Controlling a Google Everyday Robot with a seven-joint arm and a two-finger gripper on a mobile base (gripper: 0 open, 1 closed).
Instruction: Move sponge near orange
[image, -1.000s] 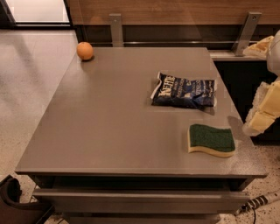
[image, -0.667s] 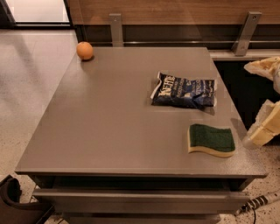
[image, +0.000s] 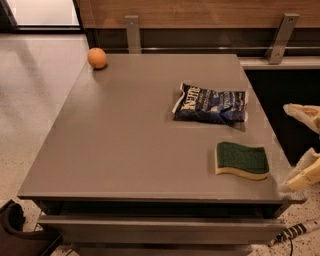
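The sponge (image: 242, 160) lies flat on the grey table (image: 130, 140) near its front right corner, dark green side up over pale yellow foam. The orange (image: 97, 58) sits at the table's far left corner, far from the sponge. My gripper (image: 305, 175) shows only as pale parts at the right edge of the view, off the table and just right of the sponge, not touching it. It holds nothing that I can see.
A dark blue chip bag (image: 210, 104) lies on the table just behind the sponge. A wooden wall with metal brackets (image: 133, 32) runs along the back. A striped cable (image: 295, 231) lies on the floor at lower right.
The gripper has moved lower, so less of it shows. The sponge, the orange and the bag have not moved.
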